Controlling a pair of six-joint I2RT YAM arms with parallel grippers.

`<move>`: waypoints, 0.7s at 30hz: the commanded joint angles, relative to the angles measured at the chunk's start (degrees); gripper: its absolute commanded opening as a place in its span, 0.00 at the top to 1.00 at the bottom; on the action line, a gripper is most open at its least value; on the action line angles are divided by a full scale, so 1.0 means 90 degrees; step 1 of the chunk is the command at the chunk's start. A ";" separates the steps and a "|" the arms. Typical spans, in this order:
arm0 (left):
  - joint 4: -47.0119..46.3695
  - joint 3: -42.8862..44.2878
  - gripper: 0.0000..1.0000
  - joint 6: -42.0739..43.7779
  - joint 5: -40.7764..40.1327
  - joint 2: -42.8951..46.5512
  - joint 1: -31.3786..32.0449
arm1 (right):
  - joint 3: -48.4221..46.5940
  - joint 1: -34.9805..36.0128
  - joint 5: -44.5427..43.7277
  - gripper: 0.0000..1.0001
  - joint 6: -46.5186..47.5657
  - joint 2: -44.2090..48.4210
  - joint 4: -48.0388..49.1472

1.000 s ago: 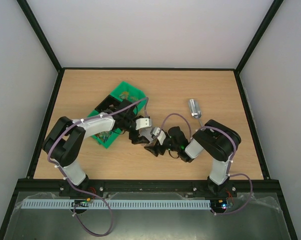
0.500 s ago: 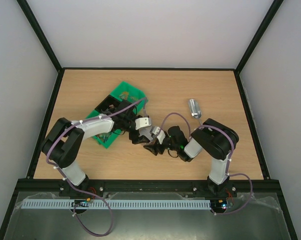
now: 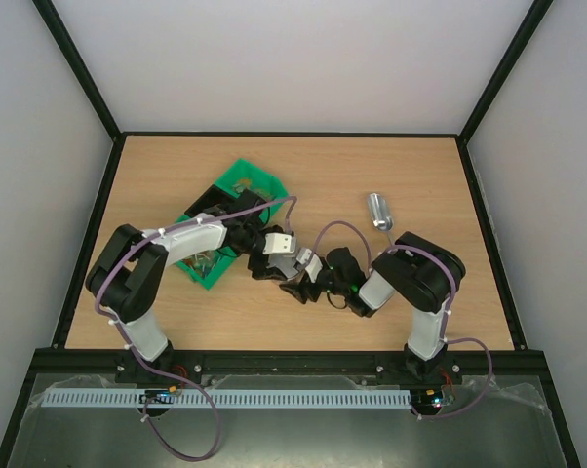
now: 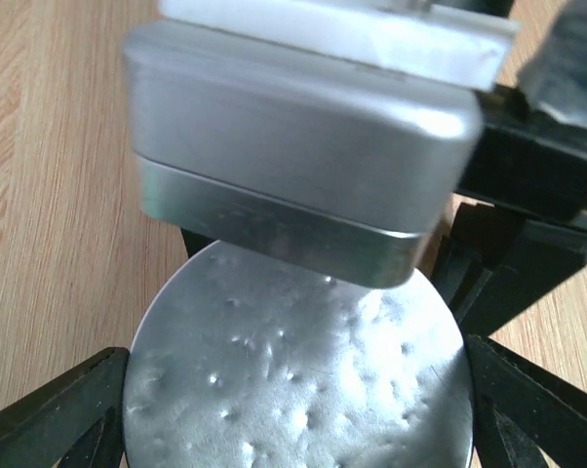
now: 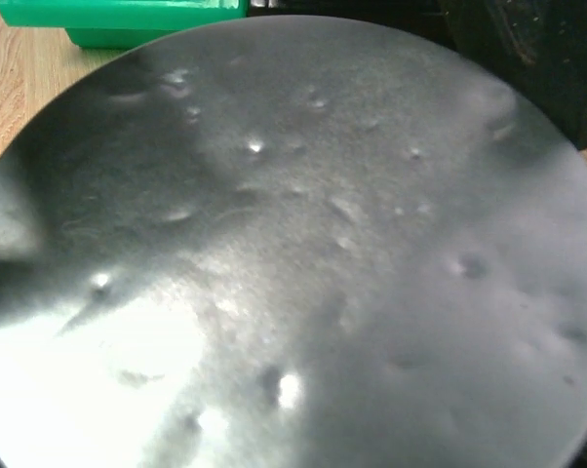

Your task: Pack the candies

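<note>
Top: small change only. The left gripper (image 3: pixel 269 268) has edged toward the near side and closer to the right gripper (image 3: pixel 303 286); its forearm has swung a touch with it. Right arm, green bin (image 3: pixel 259 175) and metal scoop (image 3: pixel 378 210) sit where they were. Both grippers meet over the middle of the table (image 3: pixel 420 166), just beside the bin's near corner. My read: this is a lid handoff or a two-arm hold, not a packing stroke, so the shift brings no progress on the candies. The candies (image 3: pixel 207 260) are in the bin, seen as small pale bits at its near end; the left forearm covers the middle of it. The scoop lies on the table well apart from the bin, by the right elbow; can't tell if anything's in it.

Left wrist: the round silver lid (image 4: pixel 293 390) sits between the left fingers (image 4: pixel 55 409), one on each opposite edge. Jaws are spread wide and clamped on it, as far as I can see. The silver camera housing (image 4: pixel 293 166) of the right wrist hangs right over the lid, with black right-gripper parts just beside it. No candies here.

Right wrist: lid fills the frame, dimpled face to the lens. Own fingers are hidden, so I can't tell if the right gripper grips or stands free. Strip of bin at top left, contents not visible. No container matching the lid shows in any view.
</note>
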State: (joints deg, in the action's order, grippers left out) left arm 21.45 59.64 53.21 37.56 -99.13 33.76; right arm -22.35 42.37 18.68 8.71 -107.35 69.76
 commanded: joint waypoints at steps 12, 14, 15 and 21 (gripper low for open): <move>-0.0417 0.0578 0.25 -0.0420 0.0167 -0.0739 -0.0355 | 0.0366 -0.0101 0.0028 0.01 0.0038 0.1113 -0.0790; -0.0607 0.0662 0.24 -0.0537 0.0120 -0.0842 -0.0361 | 0.0442 -0.0155 -0.0092 0.01 -0.0018 0.1344 -0.0952; -0.0700 0.0697 0.24 -0.0596 0.0094 -0.0896 -0.0362 | 0.0486 -0.0199 -0.0138 0.01 -0.0063 0.1445 -0.1005; -0.1265 0.0902 0.23 -0.0815 -0.0277 -0.1183 -0.0362 | 0.0745 -0.0401 -0.0265 0.01 -0.0231 0.1978 -0.1302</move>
State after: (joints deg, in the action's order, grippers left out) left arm 15.09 65.91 48.38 39.70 -106.59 31.16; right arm -17.28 39.44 15.97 8.03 -92.68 60.82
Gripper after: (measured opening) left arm 0.891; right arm 0.986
